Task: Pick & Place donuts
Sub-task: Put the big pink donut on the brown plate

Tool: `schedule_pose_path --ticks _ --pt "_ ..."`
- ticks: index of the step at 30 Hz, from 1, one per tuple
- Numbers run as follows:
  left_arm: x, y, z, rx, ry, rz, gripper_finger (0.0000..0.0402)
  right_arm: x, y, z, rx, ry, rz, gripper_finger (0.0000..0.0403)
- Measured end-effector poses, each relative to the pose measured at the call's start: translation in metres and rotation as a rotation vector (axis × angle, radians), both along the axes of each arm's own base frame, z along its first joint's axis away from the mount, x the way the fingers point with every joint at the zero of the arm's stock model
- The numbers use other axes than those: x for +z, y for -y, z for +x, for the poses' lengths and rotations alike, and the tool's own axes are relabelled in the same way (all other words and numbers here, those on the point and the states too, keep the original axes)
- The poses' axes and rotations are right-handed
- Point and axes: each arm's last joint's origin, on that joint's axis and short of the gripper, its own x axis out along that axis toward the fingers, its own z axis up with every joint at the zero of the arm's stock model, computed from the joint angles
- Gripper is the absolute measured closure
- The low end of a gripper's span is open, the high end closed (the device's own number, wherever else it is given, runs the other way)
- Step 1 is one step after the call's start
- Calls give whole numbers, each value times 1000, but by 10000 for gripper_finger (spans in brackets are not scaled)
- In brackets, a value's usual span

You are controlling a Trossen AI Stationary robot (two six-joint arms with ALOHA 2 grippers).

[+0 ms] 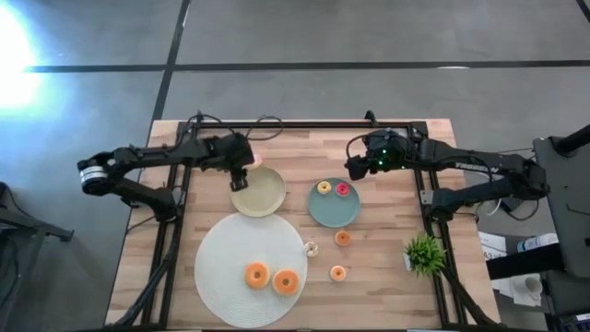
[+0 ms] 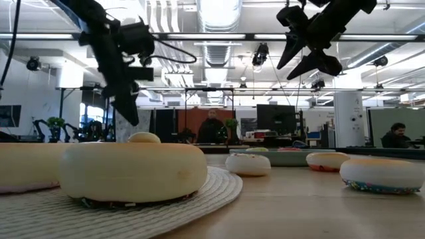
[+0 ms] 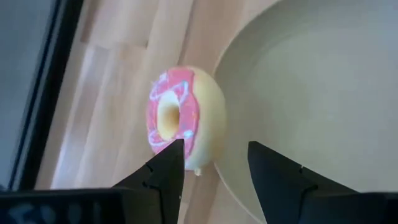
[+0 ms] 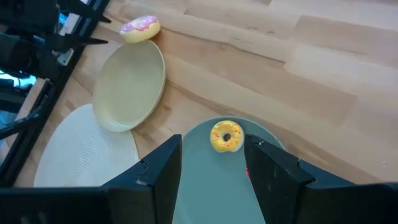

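Observation:
The pink-frosted donut (image 3: 180, 118) stands tilted on its edge, leaning against the far rim of the cream plate (image 1: 258, 192); it also shows in the right wrist view as the pink donut (image 4: 140, 28). My left gripper (image 1: 241, 177) hovers open above that rim, raised off the table (image 2: 129, 109), with the donut just ahead of its fingers (image 3: 168, 168). My right gripper (image 1: 355, 167) hangs open over the teal plate (image 1: 334, 210), which holds a tiny yellow donut (image 4: 226, 135) and a tiny red one (image 1: 343, 189). Two larger orange-tan donuts (image 1: 256, 274) (image 1: 287, 281) lie on the white mat (image 1: 221, 258).
Three tiny donuts lie on the bare wood right of the mat: whitish (image 1: 312, 248), orange (image 1: 343, 238) and orange-white (image 1: 337, 273). A small green plant (image 1: 424, 251) stands near the table's right edge. Black frame rails (image 1: 180, 212) run along both sides.

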Motion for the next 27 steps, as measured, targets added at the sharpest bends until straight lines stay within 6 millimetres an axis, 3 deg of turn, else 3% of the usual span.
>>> schedule_pose_path --ticks 6,15,27 --pt "-17 -1 0 38 62 61 251 0 1 3 3 19 -7 236" --pt "-22 -2 0 5 63 145 251 -1 1 4 5 7 -11 236" --pt "-30 1 2 -18 107 120 251 -3 4 4 -8 -10 -35 236"
